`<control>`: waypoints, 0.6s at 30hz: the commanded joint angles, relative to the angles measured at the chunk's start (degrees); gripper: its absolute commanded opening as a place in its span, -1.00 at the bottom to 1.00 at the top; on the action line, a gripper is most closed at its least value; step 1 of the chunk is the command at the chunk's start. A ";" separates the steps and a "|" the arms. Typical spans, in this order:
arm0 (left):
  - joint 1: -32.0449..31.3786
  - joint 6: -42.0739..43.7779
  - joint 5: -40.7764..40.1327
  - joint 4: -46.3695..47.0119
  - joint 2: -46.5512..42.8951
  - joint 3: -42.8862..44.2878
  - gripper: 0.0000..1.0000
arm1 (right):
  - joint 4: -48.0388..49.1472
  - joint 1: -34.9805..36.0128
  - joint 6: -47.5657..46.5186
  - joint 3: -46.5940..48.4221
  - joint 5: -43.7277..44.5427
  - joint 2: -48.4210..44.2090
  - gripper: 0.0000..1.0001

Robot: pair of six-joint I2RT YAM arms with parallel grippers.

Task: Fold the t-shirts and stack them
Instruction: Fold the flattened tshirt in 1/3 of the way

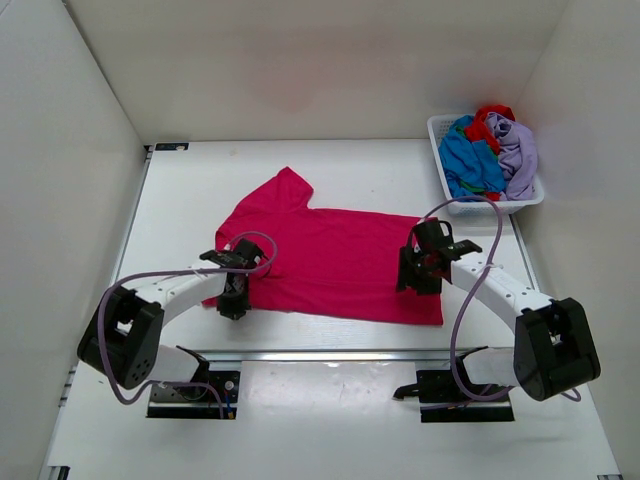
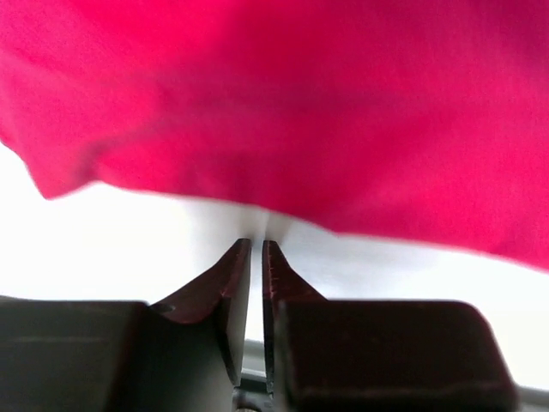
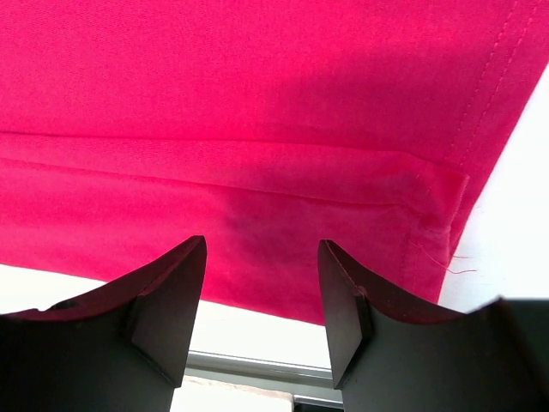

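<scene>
Both ends of the magenta t-shirt's (image 1: 330,260) near edge were covered, apparently for folding. Left fingers (image 2: 219,287) stood nearly closed, right fingers (image 3: 171,300) half-open, both empty.

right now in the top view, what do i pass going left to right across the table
left arm's base → left gripper → middle of the magenta-pink t-shirt → right gripper → white slatted basket holding the blue, red and lavender t-shirts
</scene>
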 commanded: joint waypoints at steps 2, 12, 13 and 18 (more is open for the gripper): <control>-2.79 -3.46 1.85 -5.25 -3.60 0.35 -0.60 | 0.59 -0.77 -1.55 1.05 0.97 -1.33 0.05; 7.40 -4.51 -2.98 7.81 -15.92 0.53 -0.69 | 2.61 0.29 -0.14 0.87 0.00 -1.77 0.06; 7.31 -5.05 -4.72 8.70 -15.22 -0.26 -0.70 | 2.53 0.72 0.38 0.96 0.00 -1.34 0.05; 8.28 -6.28 -7.02 16.00 -10.57 -4.39 -0.74 | 2.35 1.78 0.47 1.58 0.09 -1.42 0.06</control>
